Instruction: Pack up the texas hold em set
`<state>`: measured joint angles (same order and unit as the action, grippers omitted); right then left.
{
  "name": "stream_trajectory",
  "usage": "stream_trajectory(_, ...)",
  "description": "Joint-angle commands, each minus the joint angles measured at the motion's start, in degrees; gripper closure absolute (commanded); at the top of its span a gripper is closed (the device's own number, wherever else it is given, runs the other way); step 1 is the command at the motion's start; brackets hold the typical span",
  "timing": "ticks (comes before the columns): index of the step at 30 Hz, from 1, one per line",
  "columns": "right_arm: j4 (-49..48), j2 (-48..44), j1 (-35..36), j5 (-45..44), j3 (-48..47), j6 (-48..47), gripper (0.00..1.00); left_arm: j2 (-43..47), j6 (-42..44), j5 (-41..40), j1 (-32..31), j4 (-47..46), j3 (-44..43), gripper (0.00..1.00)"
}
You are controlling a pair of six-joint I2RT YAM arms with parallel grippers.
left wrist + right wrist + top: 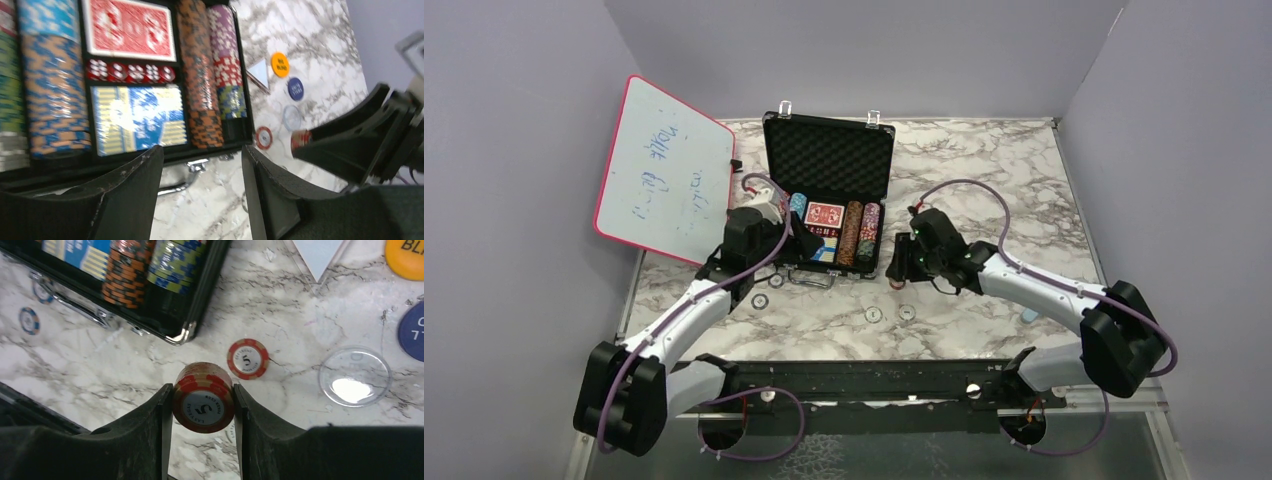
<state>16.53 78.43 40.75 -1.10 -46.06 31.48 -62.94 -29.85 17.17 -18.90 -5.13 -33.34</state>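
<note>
Your right jaws are closed on a stack of red chips (204,397), the fingers (145,440) pressing it from either side and the "5" on its end chip facing the wrist camera. Just beyond the stack a single red chip (247,359) lies flat on the bench (1024,200), close to the near right corner of the briefcase (829,190) but not touching it. Further toward the bench's right edge you have a clear disc (355,376), then the blue button (295,88) and the orange button (280,64), all flat on the marble and apart from one another.

Your left jaws are spread wide with nothing between them. They hang over the near left part of the briefcase, above its front rim and silver handle (182,172). Beyond them the foam tray holds the red deck (129,27), a row of red dice (131,71) and the blue deck (137,117) down the middle, with rows of striped chips (200,75) lying on edge on both sides.

You'll see the briefcase sits open about midway along the bench, toward the far edge, with its lid standing up. Four loose chips (873,314) lie scattered between it and the near edge. A pink-framed whiteboard (664,170) leans by the far left corner.
</note>
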Motion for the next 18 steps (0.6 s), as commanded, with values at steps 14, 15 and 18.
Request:
stream_trajectory(14,-8.5,0.18,-0.32,2.49,-10.33,24.49,0.59,-2.84,-11.73,-12.94,-21.77,-25.91,7.88,0.26)
stream_trajectory(15,-8.58,0.36,-0.32,2.98,-10.31,25.05,0.59,-2.1,-12.07,-13.68,-22.01,-26.65,8.58,0.24)
stream_trajectory(18,-9.2,0.89,-0.32,4.7,-9.7,26.99,0.59,-0.42,-12.25,-15.12,-22.69,-28.38,9.44,0.18)
